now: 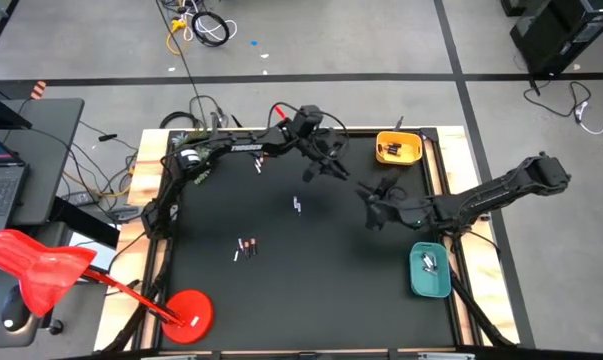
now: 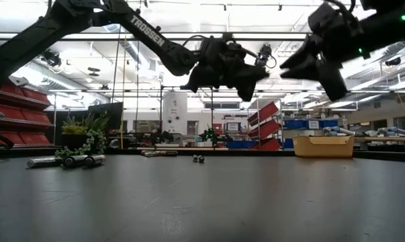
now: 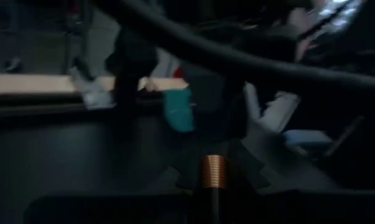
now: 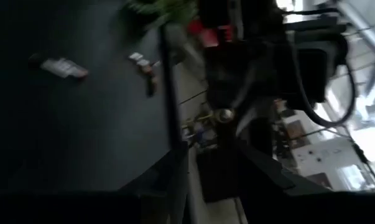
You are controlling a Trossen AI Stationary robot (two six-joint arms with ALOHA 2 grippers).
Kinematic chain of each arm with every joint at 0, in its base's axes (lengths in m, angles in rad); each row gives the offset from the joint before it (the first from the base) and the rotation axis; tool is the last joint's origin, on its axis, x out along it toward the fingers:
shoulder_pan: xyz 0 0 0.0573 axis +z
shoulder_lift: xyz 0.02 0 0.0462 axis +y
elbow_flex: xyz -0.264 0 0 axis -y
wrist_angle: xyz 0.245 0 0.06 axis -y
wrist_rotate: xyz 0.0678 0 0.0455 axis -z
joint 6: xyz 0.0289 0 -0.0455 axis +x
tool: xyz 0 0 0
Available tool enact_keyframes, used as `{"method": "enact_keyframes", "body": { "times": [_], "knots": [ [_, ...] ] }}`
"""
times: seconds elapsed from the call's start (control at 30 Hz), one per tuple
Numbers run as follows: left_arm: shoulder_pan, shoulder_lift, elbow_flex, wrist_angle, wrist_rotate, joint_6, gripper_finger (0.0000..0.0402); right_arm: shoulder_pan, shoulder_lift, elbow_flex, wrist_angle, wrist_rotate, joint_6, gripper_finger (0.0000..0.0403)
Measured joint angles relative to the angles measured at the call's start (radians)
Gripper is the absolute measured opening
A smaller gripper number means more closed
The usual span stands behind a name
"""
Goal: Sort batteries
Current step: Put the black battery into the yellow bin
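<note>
Loose batteries lie on the black mat: a pair in the middle (image 1: 297, 205), a few nearer the front (image 1: 247, 246) and a couple at the far left (image 1: 259, 166). In the low view they show as small cylinders (image 2: 68, 160) (image 2: 199, 159). My left gripper (image 1: 326, 165) hangs over the mat's far middle, shut on a copper-coloured battery (image 3: 214, 174). My right gripper (image 1: 373, 207) hovers right of centre, above the mat; in the low view its fingers (image 2: 316, 67) stand spread with nothing between them. My left gripper pinches the copper-coloured battery between its two fingers. Only the battery's ribbed free end (image 3: 214, 169) shows past the fingers, which hide the rest. The fingers reach out roughly level, and the battery is lifted clear of the mat.
A yellow tray (image 1: 398, 148) with dark batteries stands at the far right. A teal tray (image 1: 429, 272) with pale batteries stands at the near right. A red stand (image 1: 189, 310) sits at the near left corner. The mat has a wooden border (image 1: 131, 230).
</note>
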Motion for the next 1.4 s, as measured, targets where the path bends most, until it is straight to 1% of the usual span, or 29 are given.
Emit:
{"method": "enact_keyframes", "body": {
  "times": [0.1, 0.2, 0.3, 0.5, 0.67, 0.77, 0.87, 1.1, 1.27, 1.4],
  "knots": [
    [-0.009, -0.002, 0.000, 0.010, 0.050, -0.004, 0.0045, -0.001, 0.000, 0.000, 0.126, 0.003, -0.061, 0.0139],
    [-0.019, 0.000, 0.000, 0.026, 0.048, -0.043, 0.0045, -0.008, 0.000, 0.001, 0.167, -0.029, -0.092, 0.0149],
    [-0.025, 0.000, 0.000, 0.062, 0.019, -0.080, 0.0045, -0.038, 0.004, 0.001, 0.167, -0.048, -0.078, 0.0167],
    [-0.035, 0.000, 0.000, 0.094, -0.052, -0.138, 0.0045, -0.070, 0.057, 0.007, 0.184, -0.062, -0.065, 0.0209],
    [-0.037, 0.000, 0.000, 0.109, -0.100, -0.183, 0.0045, -0.086, 0.103, 0.007, 0.250, -0.077, -0.097, 0.0220],
    [-0.043, 0.000, 0.000, 0.114, -0.106, -0.207, 0.0045, -0.101, 0.126, 0.007, 0.280, -0.085, -0.113, 0.0212],
    [-0.051, 0.000, 0.000, 0.120, -0.104, -0.214, 0.0045, -0.120, 0.134, 0.007, 0.304, -0.129, -0.112, 0.0195],
    [-0.057, 0.000, 0.000, 0.115, -0.075, -0.219, 0.0045, -0.143, 0.136, 0.008, 0.314, -0.182, -0.113, 0.0136],
    [-0.056, 0.000, 0.000, 0.114, -0.075, -0.219, 0.0045, -0.155, 0.137, 0.008, 0.308, -0.187, -0.112, 0.0098],
    [-0.055, 0.000, 0.000, 0.115, -0.076, -0.221, 0.0045, -0.163, 0.137, 0.008, 0.307, -0.190, -0.112, 0.0083]
  ]
}}
